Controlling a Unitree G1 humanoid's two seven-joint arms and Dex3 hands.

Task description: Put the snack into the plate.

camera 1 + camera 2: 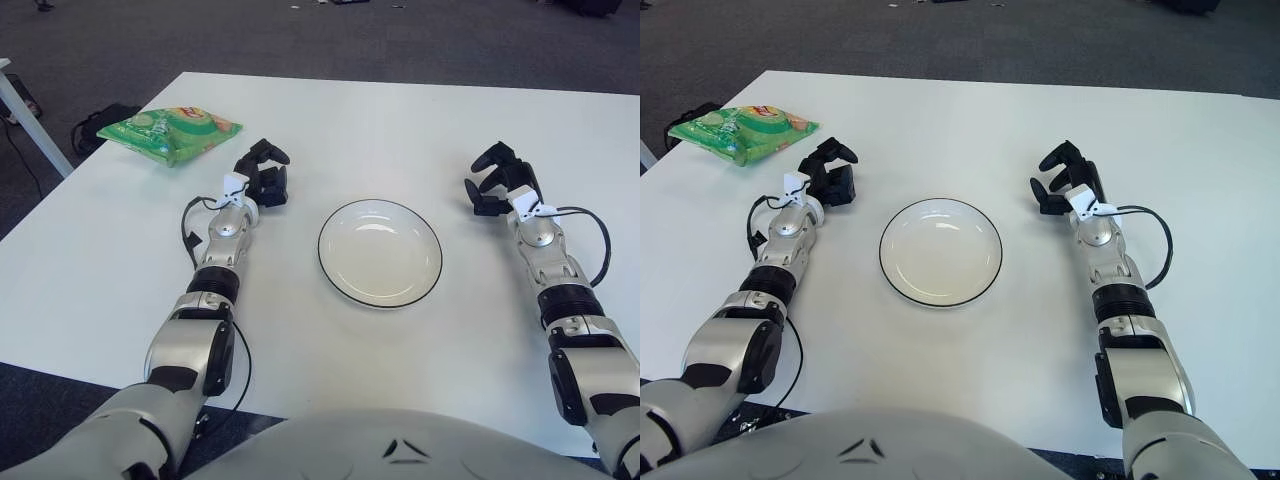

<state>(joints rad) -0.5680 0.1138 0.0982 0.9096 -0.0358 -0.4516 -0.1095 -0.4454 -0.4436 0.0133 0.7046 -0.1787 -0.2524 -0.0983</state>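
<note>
Both hands, left hand (pixel 262 172) and right hand (pixel 498 177), hang loosely curled, empty. At eleven o'clock from the plate (pixel 380 252), the snack bag (pixel 170 131) looks light, crinkly; pinch an edge.

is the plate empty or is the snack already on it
Empty. The plate shows only bare white inside its dark rim, and the green snack bag lies flat on the table's far left corner, beyond the left hand.
</note>
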